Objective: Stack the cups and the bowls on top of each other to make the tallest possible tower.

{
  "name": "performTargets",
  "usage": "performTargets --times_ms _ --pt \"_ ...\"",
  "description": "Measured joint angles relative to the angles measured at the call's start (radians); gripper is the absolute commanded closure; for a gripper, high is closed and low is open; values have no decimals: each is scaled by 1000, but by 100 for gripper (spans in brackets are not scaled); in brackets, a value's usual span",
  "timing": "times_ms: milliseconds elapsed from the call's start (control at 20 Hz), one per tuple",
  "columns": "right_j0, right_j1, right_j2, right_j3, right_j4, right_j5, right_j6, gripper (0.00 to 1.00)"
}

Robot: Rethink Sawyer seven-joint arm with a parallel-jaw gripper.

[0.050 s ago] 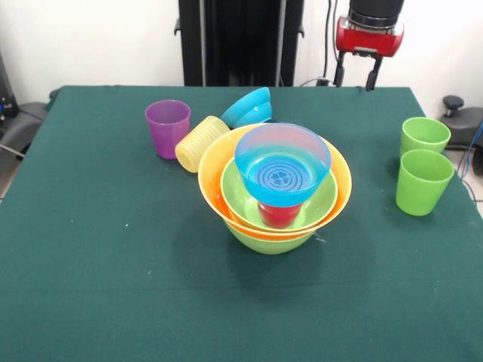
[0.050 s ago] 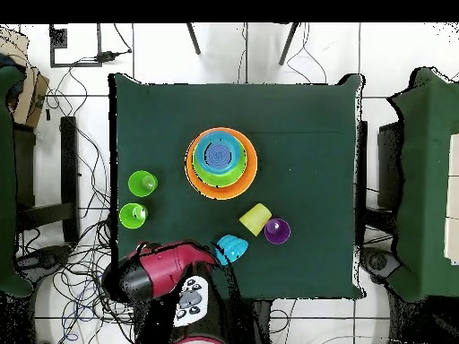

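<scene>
The tower [image 1: 274, 188] stands mid-table: a lime green bowl [image 1: 266, 240] at the bottom, an orange bowl [image 1: 215, 170], a second lime green bowl [image 1: 241, 192], a red cup [image 1: 279, 215], and a blue bowl [image 1: 282, 164] upright on the cup. From overhead the tower [image 2: 220, 161] shows as nested rings. A second blue bowl [image 1: 249, 107] lies tipped behind it. The ribbed yellow cup [image 1: 200, 142] lies on its side next to the upright purple cup [image 1: 167, 127]. Two green cups [image 1: 424, 136] [image 1: 423, 181] stand at the right. My gripper [image 1: 355, 78] hangs open and empty over the far right edge.
The arm [image 2: 161, 273] reaches over the table corner near the green cups [image 2: 142, 184] and the tipped blue bowl [image 2: 230, 249]. Cables and chairs surround the table [image 1: 90, 286].
</scene>
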Motion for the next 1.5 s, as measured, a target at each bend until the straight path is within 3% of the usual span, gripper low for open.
performTargets --times_ms 950,1500 --pt "24 3 -39 -76 96 0 0 0" --pt "76 -26 -70 -121 156 15 0 0"
